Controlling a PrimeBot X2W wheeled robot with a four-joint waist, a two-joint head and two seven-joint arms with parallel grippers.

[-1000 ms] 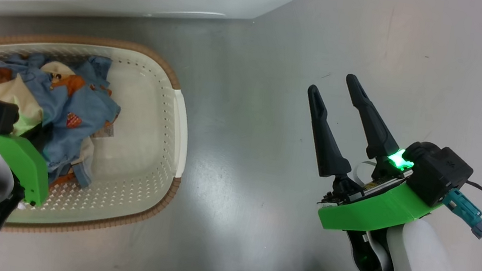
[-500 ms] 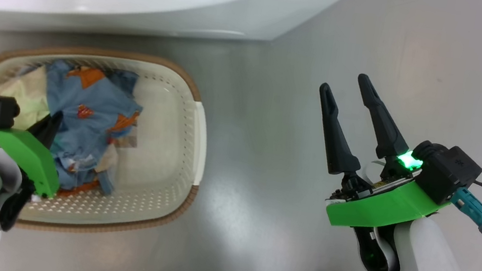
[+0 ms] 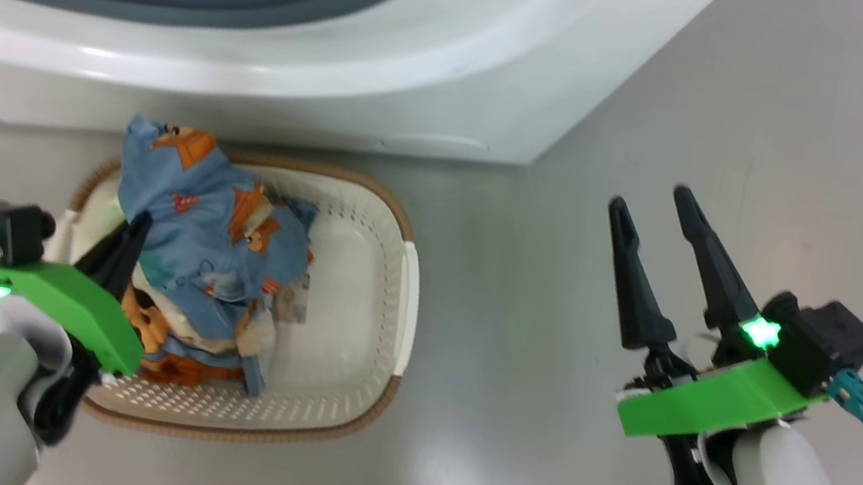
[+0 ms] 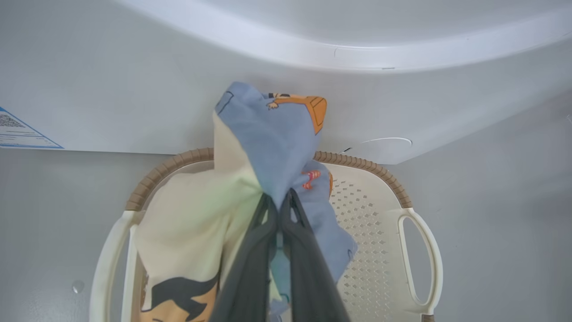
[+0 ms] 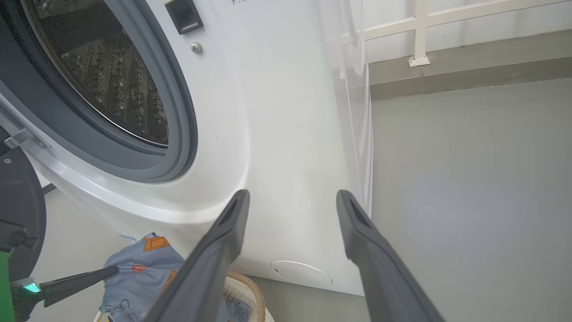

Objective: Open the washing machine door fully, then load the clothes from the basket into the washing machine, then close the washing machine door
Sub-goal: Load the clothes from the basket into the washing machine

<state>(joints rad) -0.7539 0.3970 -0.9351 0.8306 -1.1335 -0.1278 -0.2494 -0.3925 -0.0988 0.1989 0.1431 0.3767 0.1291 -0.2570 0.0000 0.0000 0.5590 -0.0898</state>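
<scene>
Left gripper (image 4: 279, 199): sitting at 8 o'clock in the head view, fingers pressing together and pinching the clothes (image 3: 213, 244) where the light blue garment (image 4: 277, 147) is meeting the cream garment (image 4: 192, 214); whether both cloths are being caught cannot be told. The clothes are rising in a peak above the gripper's tips, their lower folds trailing down into the basket (image 3: 390, 288). The basket is standing on the grey floor (image 3: 537, 335) at 7 o'clock, just beside the front of the washing machine (image 3: 391, 57), which is filling 12 o'clock. Right gripper (image 3: 650, 196): hovering at 4 o'clock, well apart from the basket, fingers spreading wide and gripping nothing. In the right wrist view the steel drum (image 5: 111, 80) is showing bare inside the grey gasket (image 5: 181, 116) at 10 o'clock, the washing machine door (image 5: 20, 201) is standing swung aside at 9 o'clock, and the round service flap (image 5: 301, 273) is lying at 6 o'clock.
</scene>
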